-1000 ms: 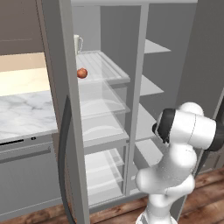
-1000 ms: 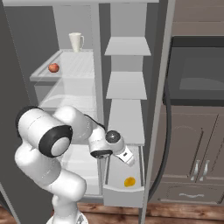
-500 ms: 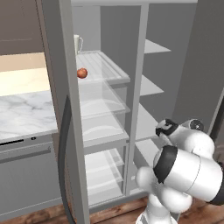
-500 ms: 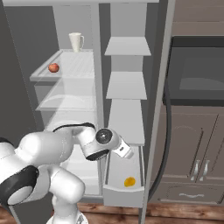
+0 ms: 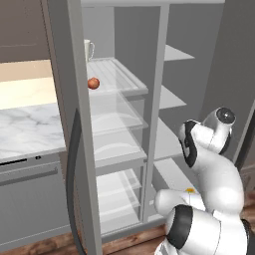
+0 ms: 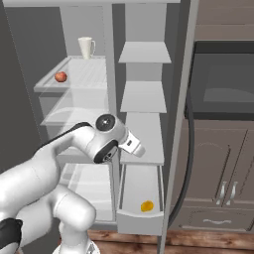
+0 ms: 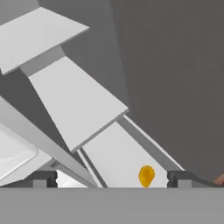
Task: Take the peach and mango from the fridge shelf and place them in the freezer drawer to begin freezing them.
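Gripper (image 7: 111, 178) tips barely visible, mango (image 7: 146, 175) in freezer drawer (image 6: 140, 218), peach (image 6: 60, 77) shelved

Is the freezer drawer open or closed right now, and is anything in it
Open. The freezer drawer is pulled out from under the shelves, its inside exposed from above. The mango lies on its floor.
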